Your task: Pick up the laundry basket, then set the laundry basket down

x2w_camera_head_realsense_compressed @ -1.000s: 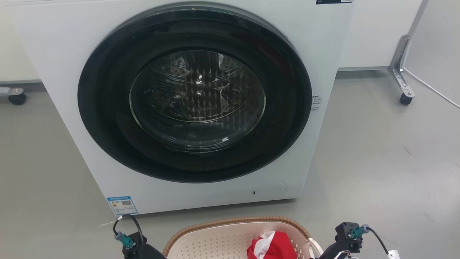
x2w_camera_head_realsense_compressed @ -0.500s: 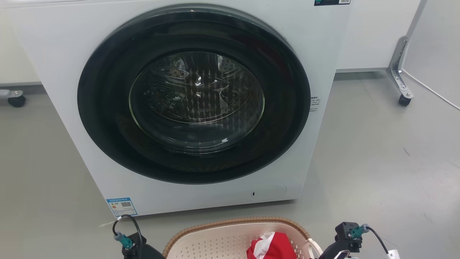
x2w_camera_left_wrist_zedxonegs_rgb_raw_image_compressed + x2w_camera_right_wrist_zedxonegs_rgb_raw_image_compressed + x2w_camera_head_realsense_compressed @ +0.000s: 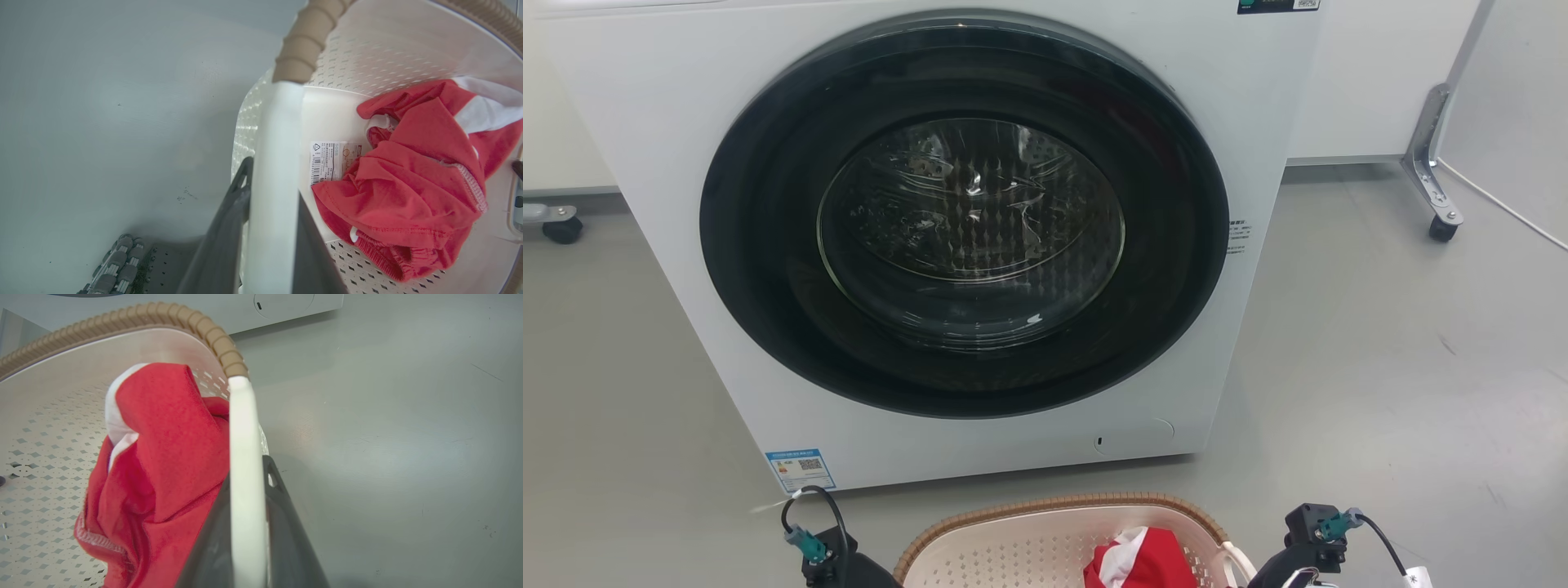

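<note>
So the grab looks done. The basket (image 3: 1054, 500) is low and near the robot, in the middle, with the washer (image 3: 964, 220) just past its far rim. The washer door is closed. A red cloth (image 3: 408, 196) lies inside the basket, more to the right side. Both arms are down at the sides of the basket, one on the left and one on the right. The left gripper (image 3: 271, 196) has a dark finger on each side of the left handle (image 3: 273, 143), one outside the basket and one inside. They press tight on the white bar. The right gripper (image 3: 245, 477) does the same on the right handle (image 3: 241, 428), squeezing it from both sides. Each gripper's fingers point mostly down onto its handle. In the head view the two wrists show at the near edge, level with each other, with a small green plug and a black wire on each one. I think the lift is the step in hand, but the bottom of the basket is hidden, so I cannot tell if it is off the floor (image 3: 1380, 367) yet. Putting the basket down is not done, and it comes last. To my eye both sides need to go up and down together, or the cloth may slide.
</note>
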You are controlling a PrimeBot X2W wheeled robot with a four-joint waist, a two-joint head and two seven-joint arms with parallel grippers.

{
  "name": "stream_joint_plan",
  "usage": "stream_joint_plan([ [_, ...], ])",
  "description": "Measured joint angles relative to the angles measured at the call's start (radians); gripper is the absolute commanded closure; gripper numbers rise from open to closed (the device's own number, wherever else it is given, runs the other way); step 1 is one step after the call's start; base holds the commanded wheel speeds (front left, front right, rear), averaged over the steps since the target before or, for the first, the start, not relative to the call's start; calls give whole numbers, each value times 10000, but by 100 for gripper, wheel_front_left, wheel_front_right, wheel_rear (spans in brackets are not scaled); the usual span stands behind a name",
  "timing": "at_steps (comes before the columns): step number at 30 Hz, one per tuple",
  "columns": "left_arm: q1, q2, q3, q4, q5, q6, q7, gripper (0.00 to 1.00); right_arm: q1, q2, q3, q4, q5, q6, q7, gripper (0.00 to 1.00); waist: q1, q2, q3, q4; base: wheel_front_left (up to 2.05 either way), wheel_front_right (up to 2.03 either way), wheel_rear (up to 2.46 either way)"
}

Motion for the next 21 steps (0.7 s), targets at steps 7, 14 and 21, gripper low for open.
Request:
stream_joint_plan([
  [7,5,8,-102,-52,-130,90,-2,100,4,-23,52,-35,58,0,2,100,0,0,29,14,0,0,0],
  [14,58,17,-263,-188,-203,176,-69,100,4,-46,98,-54,75,-2,-10,100,0,-1,138,29,0,0,0],
  [21,136,23,-405,-403,-259,238,-257,100,0,-90,58,-40,142,-8,-242,100,0,-1,457,39,0,0,0],
])
